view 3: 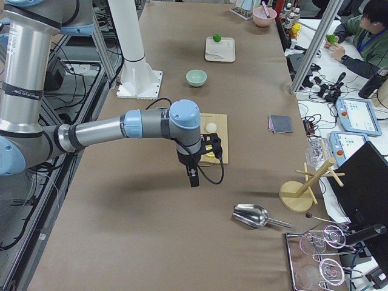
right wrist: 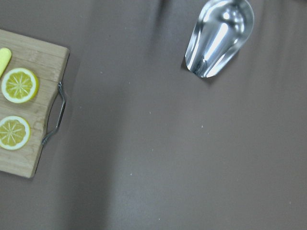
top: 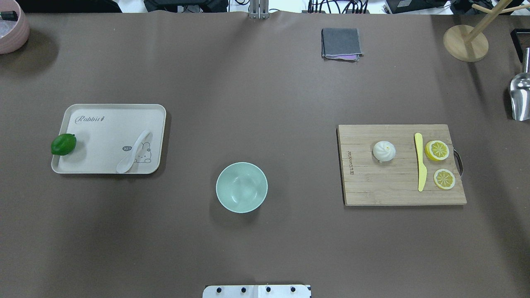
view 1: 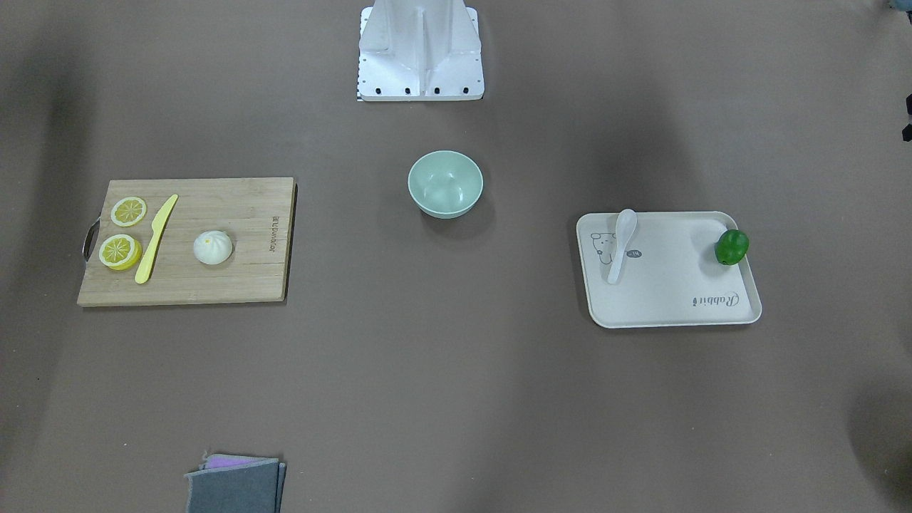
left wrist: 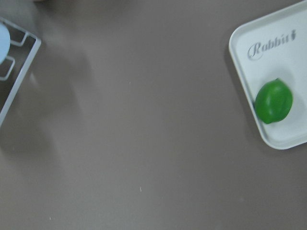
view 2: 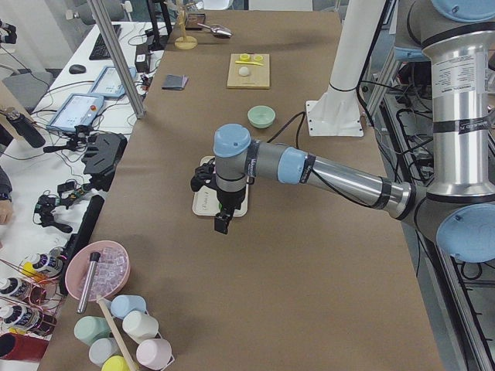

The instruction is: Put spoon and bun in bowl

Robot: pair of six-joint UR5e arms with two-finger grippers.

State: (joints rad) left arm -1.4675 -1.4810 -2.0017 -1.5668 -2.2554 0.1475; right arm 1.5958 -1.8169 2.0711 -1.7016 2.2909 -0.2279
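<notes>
The white spoon (top: 133, 157) lies on the cream tray (top: 112, 124), scoop toward the robot. The white pleated bun (top: 384, 151) sits on the wooden cutting board (top: 385, 186). The mint-green bowl (top: 242, 187) stands empty between them, near the robot's base. The left gripper (view 2: 222, 224) shows only in the exterior left view, hanging above the table past the tray's outer end. The right gripper (view 3: 193, 180) shows only in the exterior right view, hanging past the board's outer end. The left one is open; I cannot tell whether the right one is open or shut.
A green round fruit (top: 63, 144) rests on the tray's outer edge. A yellow knife (top: 420, 161) and two lemon slices (top: 437, 150) lie on the board. A folded grey cloth (top: 341, 43), a metal scoop (top: 520, 97) and a wooden stand (top: 466, 41) sit farther out.
</notes>
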